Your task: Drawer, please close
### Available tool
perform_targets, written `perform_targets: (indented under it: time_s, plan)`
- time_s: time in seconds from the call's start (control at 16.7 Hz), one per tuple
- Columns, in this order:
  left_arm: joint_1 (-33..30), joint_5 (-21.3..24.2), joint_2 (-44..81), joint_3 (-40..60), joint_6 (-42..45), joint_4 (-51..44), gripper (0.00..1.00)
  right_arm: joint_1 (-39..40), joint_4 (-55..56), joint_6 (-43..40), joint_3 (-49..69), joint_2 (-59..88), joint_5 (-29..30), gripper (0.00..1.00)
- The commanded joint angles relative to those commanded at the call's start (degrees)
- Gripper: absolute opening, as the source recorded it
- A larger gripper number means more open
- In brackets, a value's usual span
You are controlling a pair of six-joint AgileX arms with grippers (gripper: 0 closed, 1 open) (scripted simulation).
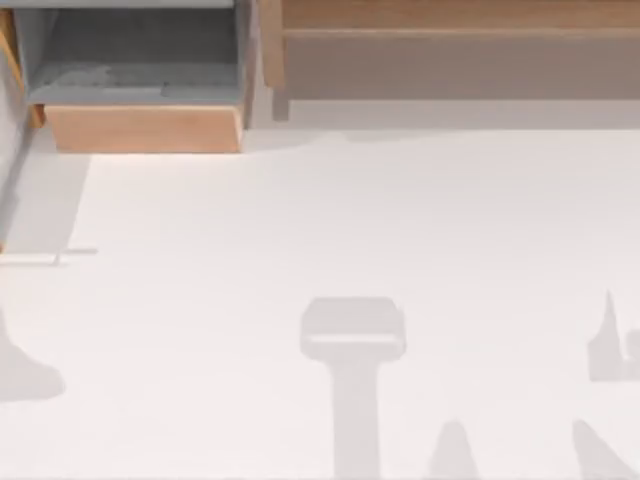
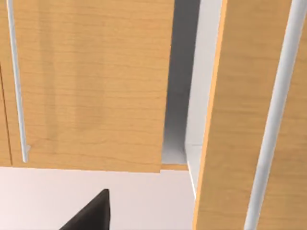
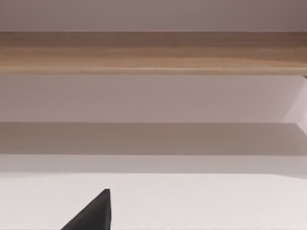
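The drawer [image 1: 143, 128] stands pulled out at the table's far left, with its light tan front panel facing the table's middle. Its grey speckled inside [image 1: 140, 60] lies open to view and holds nothing. A dark part of my left gripper [image 2: 91, 213] shows low in the left wrist view, short of a wooden panel [image 2: 91, 86] and not touching it. A dark part of my right gripper [image 3: 91, 213] shows low in the right wrist view, over the white table and well short of the shelf.
A long wooden shelf [image 1: 450, 50] with a grey-brown recess runs along the far right. The left wrist view shows two wooden panels with thin white bars [image 2: 17, 81] and a gap between them. Arm shadows fall on the white table [image 1: 350, 220].
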Motion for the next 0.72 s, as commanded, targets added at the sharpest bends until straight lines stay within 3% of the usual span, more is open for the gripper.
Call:
perform_targets:
  time_s: [0.36,0.72]
  plan:
    - [1.08,1.82,0.51,0.71,2.39,1.22,1.00,0.00,0.00,0.00,0.00,0.00,0.00,1.00]
    - [-1.70,-0.95,1.88,4.25,2.34,-0.87,1.00,0.00,0.00,0.00,0.00,0.00,0.00,1.00]
